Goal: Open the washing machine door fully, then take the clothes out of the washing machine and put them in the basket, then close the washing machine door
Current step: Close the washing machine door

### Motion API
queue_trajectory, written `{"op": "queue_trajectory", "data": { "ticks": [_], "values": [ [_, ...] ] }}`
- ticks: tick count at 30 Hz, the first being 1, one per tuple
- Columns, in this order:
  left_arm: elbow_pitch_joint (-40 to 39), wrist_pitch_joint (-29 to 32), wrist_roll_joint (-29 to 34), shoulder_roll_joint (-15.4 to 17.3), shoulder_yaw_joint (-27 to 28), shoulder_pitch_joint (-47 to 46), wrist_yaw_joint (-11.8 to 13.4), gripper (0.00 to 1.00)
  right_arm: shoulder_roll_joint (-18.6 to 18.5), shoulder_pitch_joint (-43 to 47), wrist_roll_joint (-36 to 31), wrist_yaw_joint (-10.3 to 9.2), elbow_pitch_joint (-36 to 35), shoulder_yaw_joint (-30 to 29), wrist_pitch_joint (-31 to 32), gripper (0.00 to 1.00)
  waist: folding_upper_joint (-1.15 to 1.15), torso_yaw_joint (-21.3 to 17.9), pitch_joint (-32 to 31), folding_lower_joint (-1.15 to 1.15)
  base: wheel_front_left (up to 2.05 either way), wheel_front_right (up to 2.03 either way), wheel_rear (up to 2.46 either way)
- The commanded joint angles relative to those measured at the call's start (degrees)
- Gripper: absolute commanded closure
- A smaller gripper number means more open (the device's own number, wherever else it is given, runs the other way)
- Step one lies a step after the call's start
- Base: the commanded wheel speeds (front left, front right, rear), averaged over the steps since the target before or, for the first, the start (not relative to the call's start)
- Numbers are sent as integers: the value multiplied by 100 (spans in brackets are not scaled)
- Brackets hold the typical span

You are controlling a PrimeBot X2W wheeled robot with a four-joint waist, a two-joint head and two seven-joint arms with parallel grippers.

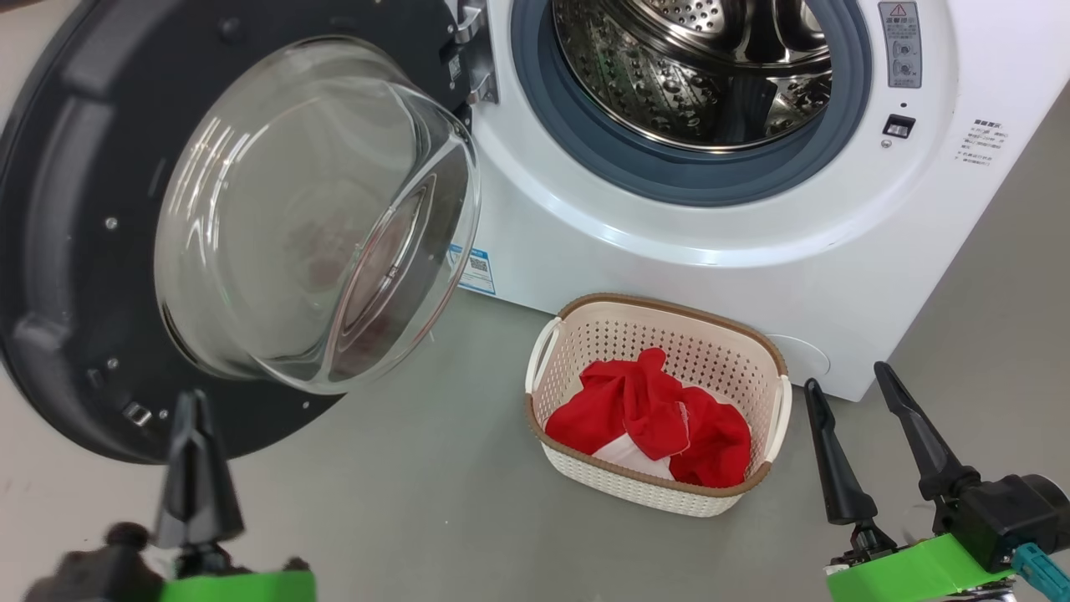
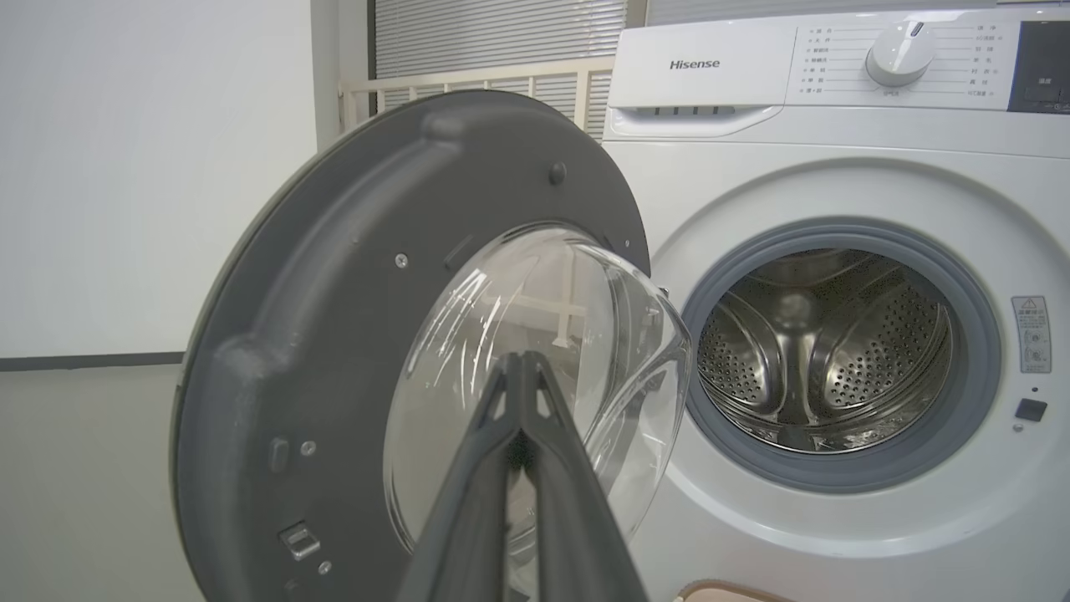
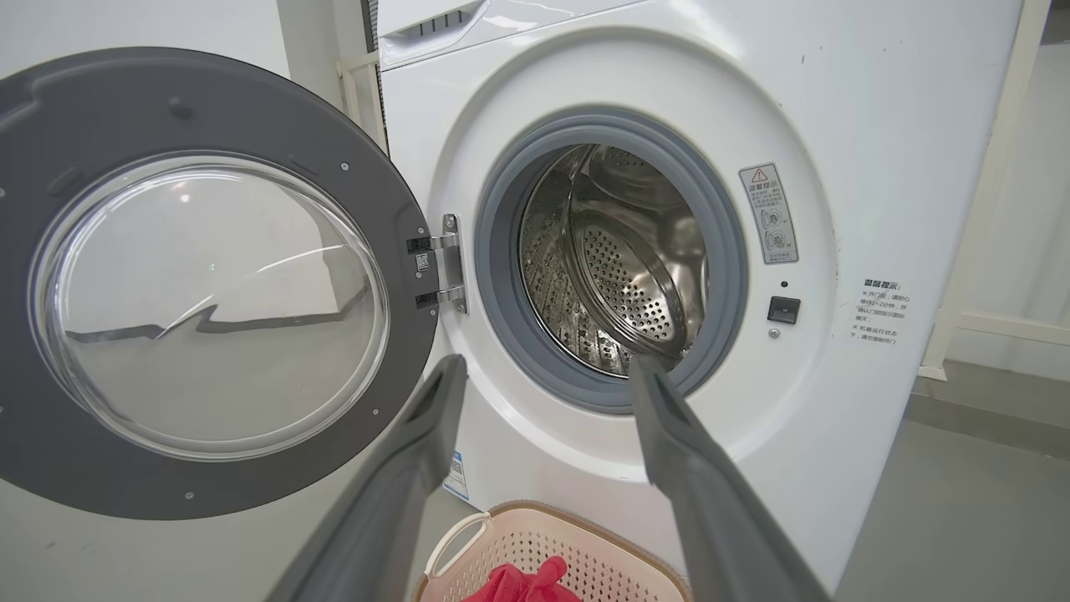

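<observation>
- Both claws are carrying nothing: left claw (image 1: 193,411) pinched shut, right claw (image 1: 846,378) gaping wide.
- We are judging the washing machine door (image 1: 67,251) best pushed by its rim.

Red clothes (image 1: 652,414), cream perforated basket (image 1: 669,334) with brown rim, white washing machine (image 1: 752,251)

A grey floor (image 1: 401,502) meets a plain white wall (image 2: 150,167) along a dark baseboard (image 2: 84,361), and beside the wall slatted blinds (image 2: 501,33) hang above a cream railing (image 2: 468,84).
</observation>
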Motion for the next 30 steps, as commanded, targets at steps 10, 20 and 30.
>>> {"op": "queue_trajectory", "data": {
  "ticks": [10, 20, 30],
  "values": [
    [-420, -55, -641, 344, 940, -915, -118, 100, -70, -178, -39, 28, -103, 102, -35, 0, 0, -45, -8, 0, 0, 0, 0],
    [370, 504, -2651, 536, 1932, -2084, -584, 100, -70, -126, -48, 28, -70, 48, -35, 0, 0, -123, -32, 0, 0, 0, 0],
    [1623, 1305, -4167, 912, 2669, -3178, -767, 100, -70, -94, -98, 28, -80, 29, -35, 0, 0, -162, -31, 0, 0, 0, 0]
  ]
}}
